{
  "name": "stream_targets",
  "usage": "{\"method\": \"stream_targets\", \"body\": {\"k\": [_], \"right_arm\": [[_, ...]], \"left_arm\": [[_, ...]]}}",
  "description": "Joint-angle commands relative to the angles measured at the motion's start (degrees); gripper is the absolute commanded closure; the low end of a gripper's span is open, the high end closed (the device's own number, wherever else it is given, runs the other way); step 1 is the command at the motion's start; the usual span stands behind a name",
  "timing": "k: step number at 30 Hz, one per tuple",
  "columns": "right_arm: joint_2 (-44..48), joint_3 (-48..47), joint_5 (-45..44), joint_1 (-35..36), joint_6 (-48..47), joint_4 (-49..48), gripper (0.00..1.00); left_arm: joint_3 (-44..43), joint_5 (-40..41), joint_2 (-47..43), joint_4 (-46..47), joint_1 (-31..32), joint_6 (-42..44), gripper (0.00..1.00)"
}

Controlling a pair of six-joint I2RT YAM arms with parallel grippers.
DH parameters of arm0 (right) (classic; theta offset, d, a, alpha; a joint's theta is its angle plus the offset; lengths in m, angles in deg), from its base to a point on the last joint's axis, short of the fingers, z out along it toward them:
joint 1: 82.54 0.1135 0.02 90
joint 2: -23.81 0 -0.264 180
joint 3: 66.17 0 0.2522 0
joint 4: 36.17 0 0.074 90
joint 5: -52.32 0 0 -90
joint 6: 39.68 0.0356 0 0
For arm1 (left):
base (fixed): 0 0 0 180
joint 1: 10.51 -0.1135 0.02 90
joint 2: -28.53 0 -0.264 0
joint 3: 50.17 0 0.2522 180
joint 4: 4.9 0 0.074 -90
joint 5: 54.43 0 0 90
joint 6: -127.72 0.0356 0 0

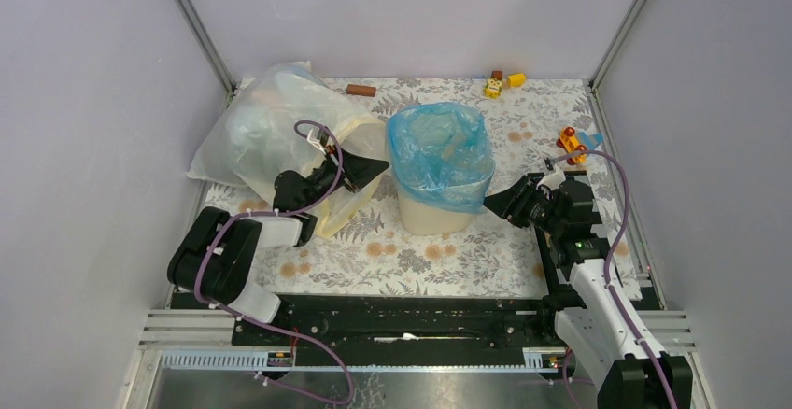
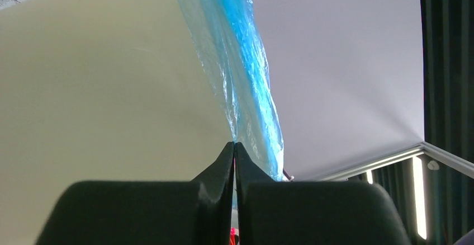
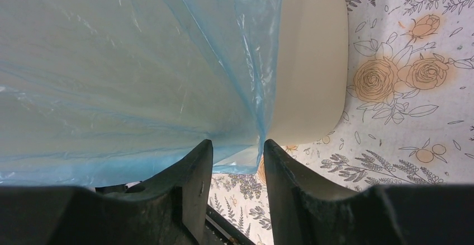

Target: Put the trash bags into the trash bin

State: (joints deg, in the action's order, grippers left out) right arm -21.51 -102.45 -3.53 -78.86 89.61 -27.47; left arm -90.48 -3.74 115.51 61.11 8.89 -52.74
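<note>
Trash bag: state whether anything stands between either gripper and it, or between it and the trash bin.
Nothing visible does. The trash bag already lines the trash bin, its hem folded over the rim. The left gripper is closed right at the hem; the right gripper is open with the hem between its fingers.

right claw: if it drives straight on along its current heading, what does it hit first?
The right claw, open, would first meet the hanging film of the trash bag, whose lower edge sits at the fingertip gap. The trash bin wall seems just behind it, though depth is unclear.
</note>
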Motion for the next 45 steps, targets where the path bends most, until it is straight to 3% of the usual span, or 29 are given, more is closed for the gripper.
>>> {"method": "stream_targets", "body": {"k": [1,10,14,18,19,21,23,24,28,30,31,37,40,45], "right_arm": [[1.2,-1.6,0.1,0.0,-0.9,0.3,0.55],[3.5,-17.0,-8.1,0.0,-10.5,15.0,0.56],[2.1,-24.7,-4.7,0.0,-14.1,16.3,0.57],[-6.4,-35.5,2.3,1.0,-16.9,20.5,0.69],[-8.6,-37.8,2.5,2.4,-17.5,21.2,0.76],[-12.3,-42.6,-3.2,7.9,-19.6,22.8,0.87],[-16.0,-46.7,-9.9,15.2,-22.2,24.6,0.99],[-17.7,-48.4,-11.2,16.4,-22.5,25.3,1.00],[-22.9,-52.0,-11.6,17.1,-22.7,25.5,0.97],[-24.3,-52.7,-10.9,17.2,-23.0,25.1,0.88],[-24.6,-52.8,-10.6,17.4,-23.0,25.0,0.86],[-26.2,-53.4,-10.0,17.9,-23.6,24.7,0.83],[-26.2,-53.3,-9.7,18.0,-23.2,24.0,0.82],[-25.8,-53.4,-9.4,18.1,-23.2,23.8,0.81]], "left_arm": [[-1.5,-1.4,-0.6,2.9,-0.6,2.5,1.00],[0.5,2.2,-8.5,-24.5,-1.1,22.8,1.00],[-0.6,6.0,-12.1,-38.8,-1.1,32.3,1.00],[-1.9,7.8,-12.1,-46.2,-1.0,37.3,1.00],[-2.1,8.7,-11.9,-47.8,-0.9,38.4,1.00],[-2.3,9.9,-11.4,-49.5,-0.7,39.9,1.00],[-0.9,8.6,-11.8,-46.6,-0.8,38.3,1.00],[0.4,8.0,-12.4,-43.1,-0.8,36.5,0.99],[3.8,6.8,-17.3,-33.0,-0.8,30.8,0.50],[4.7,6.7,-19.6,-29.7,-0.8,28.8,0.31],[5.1,6.4,-20.3,-27.2,-0.8,26.6,0.27],[4.7,2.8,-16.1,-10.0,-0.8,16.4,0.25],[3.8,1.5,-10.3,-0.1,-0.8,11.7,0.18],[2.2,1.9,-3.2,6.0,-0.8,7.5,0.15]]}}
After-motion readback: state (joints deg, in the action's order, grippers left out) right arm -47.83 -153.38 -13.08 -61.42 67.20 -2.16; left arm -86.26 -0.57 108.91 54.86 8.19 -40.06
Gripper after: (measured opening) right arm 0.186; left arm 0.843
